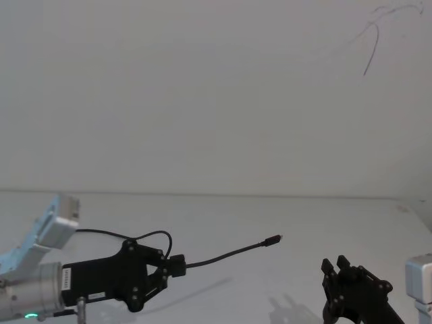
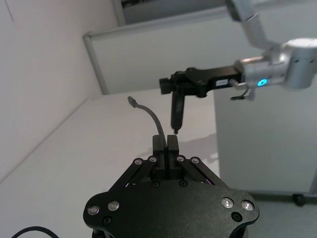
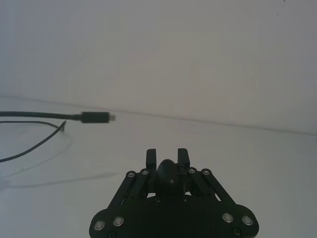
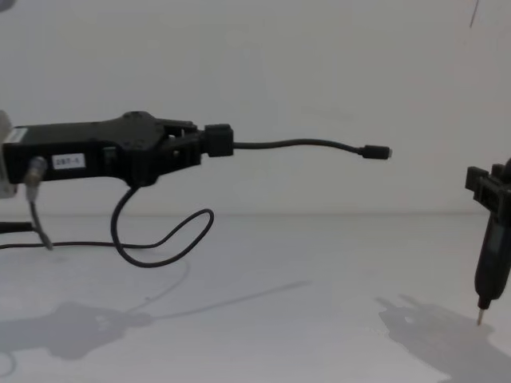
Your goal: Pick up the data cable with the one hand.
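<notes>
The data cable is a thin black cord held up above the white table. My left gripper, black with a white label, is shut on it. The small dark plug sticks out in the air toward the right. The cable's slack loops down to the table behind the fingers. In the head view the left gripper is low at the left with the cable arching right. My right gripper hovers at the far right, shut on a slim black stick whose metal tip points down.
A plain white wall stands behind the table's far edge. A thin dark mark runs on the wall at the upper right. Open tabletop lies between the two grippers. Shadows of both arms fall on the near surface.
</notes>
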{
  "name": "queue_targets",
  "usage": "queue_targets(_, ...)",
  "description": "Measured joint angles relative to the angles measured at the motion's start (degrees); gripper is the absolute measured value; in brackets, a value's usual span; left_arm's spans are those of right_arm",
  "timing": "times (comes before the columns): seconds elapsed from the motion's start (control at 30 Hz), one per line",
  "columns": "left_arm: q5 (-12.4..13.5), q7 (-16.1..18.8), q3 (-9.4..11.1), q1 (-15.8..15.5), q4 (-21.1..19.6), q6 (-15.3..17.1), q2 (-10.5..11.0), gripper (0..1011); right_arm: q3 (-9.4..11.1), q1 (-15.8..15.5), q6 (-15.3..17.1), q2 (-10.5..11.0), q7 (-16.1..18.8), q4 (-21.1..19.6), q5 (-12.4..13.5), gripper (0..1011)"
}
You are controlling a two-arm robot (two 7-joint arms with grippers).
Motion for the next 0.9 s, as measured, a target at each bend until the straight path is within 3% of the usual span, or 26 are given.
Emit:
queue_targets(0.37, -5.2, -4.7, -1.3, 1.0, 0.9, -1.1, 1.5, 42, 0.0, 0.0, 0.0, -0.1, 0.0, 0.0, 0.0, 251)
queue_targets(0.73, -7.1, -6.5, -1.8, 1.3, 1.3, -1.5, 2.0, 42, 1.1, -0.3, -2.6, -1.2, -0.8, -1.9, -0.5, 251)
queue_targets(0.9, -7.6, -7.0, -1.9, 1.4, 1.4, -1.6, 2.1, 42, 1.8, 0.2, -3.9, -2.0, -0.5, -3.7, 0.6, 251)
